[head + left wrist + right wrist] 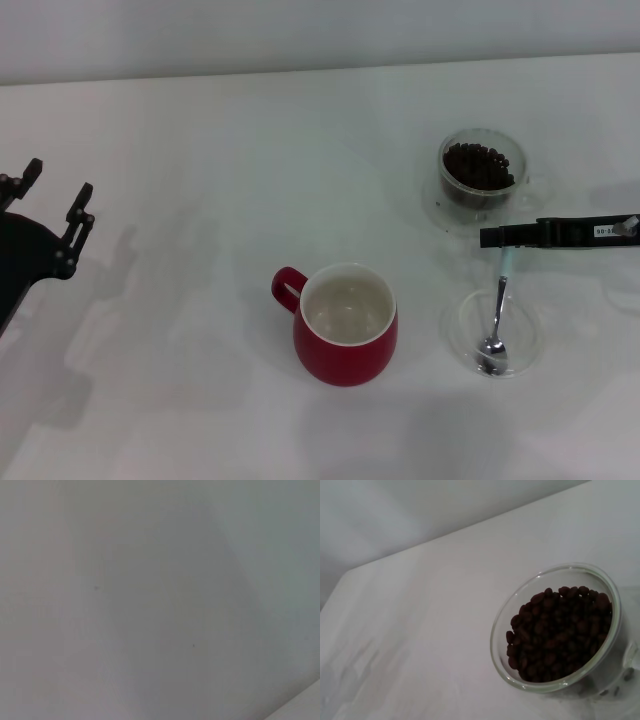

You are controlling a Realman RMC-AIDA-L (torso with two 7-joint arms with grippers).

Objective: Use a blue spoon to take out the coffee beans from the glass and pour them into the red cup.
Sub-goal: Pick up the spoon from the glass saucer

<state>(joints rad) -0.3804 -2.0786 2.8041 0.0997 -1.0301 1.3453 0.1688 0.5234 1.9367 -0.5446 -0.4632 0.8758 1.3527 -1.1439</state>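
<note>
The left hand (pixel 50 205) hovers at the far left, its black fingers spread. The right hand (pixel 490 237) reaches in level from the right.

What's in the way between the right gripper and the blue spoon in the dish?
Nothing visible. The right gripper reaches in just above the blue spoon, whose handle leans up out of the shallow clear dish; the glass sits behind.

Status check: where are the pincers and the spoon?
Left pincer open, parked far left. Right pincer at blue spoon handle. Spoon bowl in clear dish. No obstructions.
</note>
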